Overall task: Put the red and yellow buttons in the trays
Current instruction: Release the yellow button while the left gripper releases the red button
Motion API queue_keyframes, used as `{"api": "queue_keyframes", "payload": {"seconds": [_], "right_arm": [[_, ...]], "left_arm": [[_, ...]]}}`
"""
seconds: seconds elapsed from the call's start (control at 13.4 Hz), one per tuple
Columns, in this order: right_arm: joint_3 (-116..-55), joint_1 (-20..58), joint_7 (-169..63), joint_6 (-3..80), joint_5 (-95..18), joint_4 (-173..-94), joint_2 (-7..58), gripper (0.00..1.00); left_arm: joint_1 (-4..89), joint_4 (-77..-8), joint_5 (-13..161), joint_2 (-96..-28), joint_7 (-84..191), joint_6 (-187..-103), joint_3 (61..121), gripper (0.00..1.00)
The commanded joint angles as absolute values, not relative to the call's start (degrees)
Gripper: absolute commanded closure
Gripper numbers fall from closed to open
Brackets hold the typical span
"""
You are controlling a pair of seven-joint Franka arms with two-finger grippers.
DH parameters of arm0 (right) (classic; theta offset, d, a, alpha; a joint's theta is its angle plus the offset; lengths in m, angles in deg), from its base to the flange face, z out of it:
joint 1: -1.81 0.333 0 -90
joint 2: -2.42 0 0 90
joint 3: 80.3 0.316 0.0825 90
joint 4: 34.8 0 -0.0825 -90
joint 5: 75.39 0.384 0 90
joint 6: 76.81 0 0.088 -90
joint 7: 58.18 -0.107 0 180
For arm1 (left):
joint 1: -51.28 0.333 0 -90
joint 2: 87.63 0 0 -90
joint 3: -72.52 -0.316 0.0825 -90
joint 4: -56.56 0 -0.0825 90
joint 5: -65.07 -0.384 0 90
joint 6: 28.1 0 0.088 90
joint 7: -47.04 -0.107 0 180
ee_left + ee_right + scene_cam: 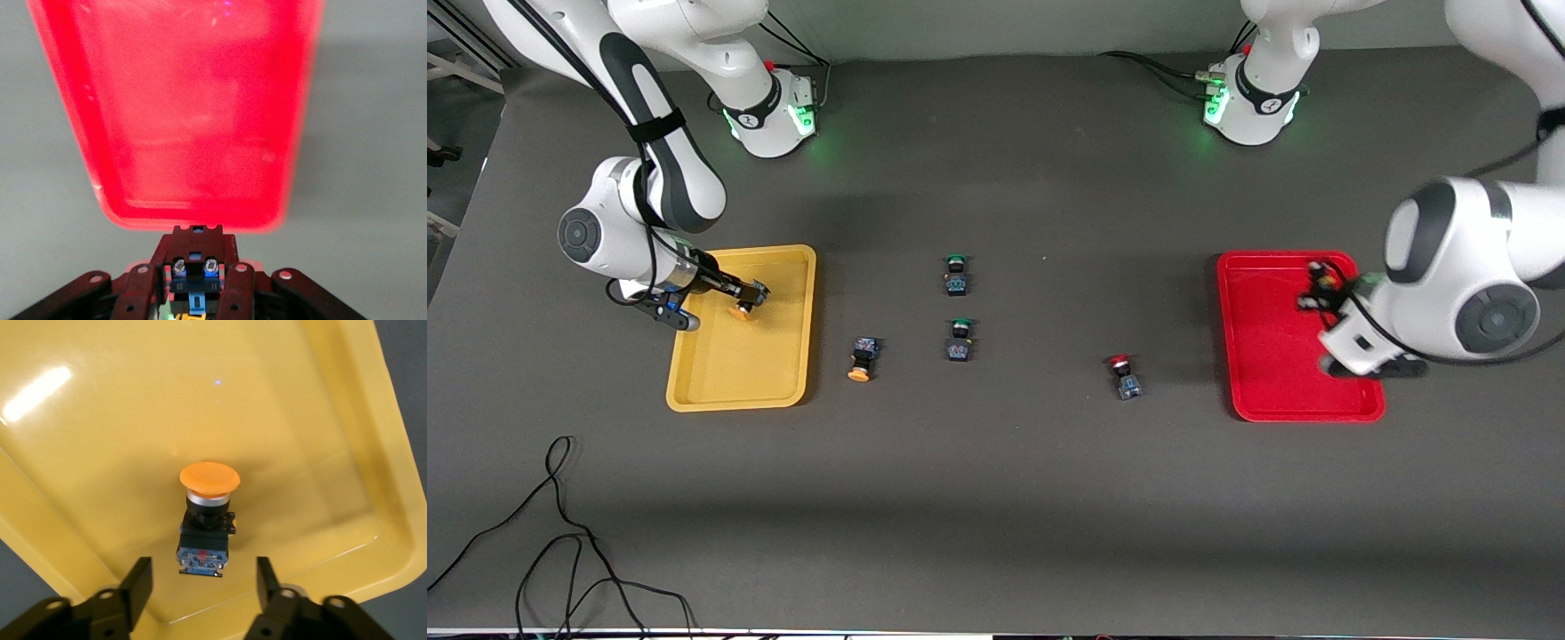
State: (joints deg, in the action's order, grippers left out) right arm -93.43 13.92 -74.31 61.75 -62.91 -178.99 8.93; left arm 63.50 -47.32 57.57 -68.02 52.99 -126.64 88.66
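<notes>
Counter (996, 498): dark, flat.

Yellow tray (720, 373) lies toward the right arm's end, red tray (1272, 373) toward the left arm's end.

Right gripper (203, 583) is angled low over the yellow tray, jaws wide, astride a yellow button (207, 523) lying in that tray.

Left gripper (195, 283) hangs over the red tray, jaws clamped on a dark switch body (194, 267).

On the counter between the trays lie one yellow button (862, 358), two green buttons (957, 276) and one red button (1125, 376).

Even overhead light, soft shadows; glare streaks the yellow tray (40, 393), while the red tray (187, 120) looks blurred, overexposed.
</notes>
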Motion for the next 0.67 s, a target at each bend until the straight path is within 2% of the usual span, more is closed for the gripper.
{"api": "queue_keyframes", "payload": {"seconds": [0.0, 0.15, 0.3, 0.37, 0.52, 0.6], "right_arm": [[-93.4, 18.0, -74.1, 61.9, -61.1, -177.6, 7.2, 0.00], [-93.3, 20.7, -75.5, 61.6, -61.5, -177.0, 3.5, 0.00], [-93.1, 22.7, -75.8, 61.4, -61.9, -171.8, 3.6, 0.00], [-93.1, 24.7, -76.1, 59.4, -61.2, -167.9, 4.6, 0.00], [-93.1, 29.4, -83.9, 52.2, -61.9, -158.8, 9.3, 0.00], [-93.4, 32.3, -86.5, 49.9, -62.2, -155.4, 11.5, 0.00]], "left_arm": [[65.6, -56.3, 54.6, -65.1, 52.3, -138.6, 89.7, 1.00], [65.6, -57.3, 54.2, -62.3, 52.4, -142.9, 89.7, 1.00], [65.7, -57.3, 54.2, -59.9, 53.1, -143.2, 89.7, 1.00], [65.7, -57.3, 54.2, -59.3, 53.1, -143.1, 89.7, 0.94], [67.3, -57.3, 54.8, -59.9, 53.1, -141.8, 89.7, 0.08], [67.7, -56.9, 54.8, -61.0, 53.1, -139.8, 90.0, 0.02]]}}
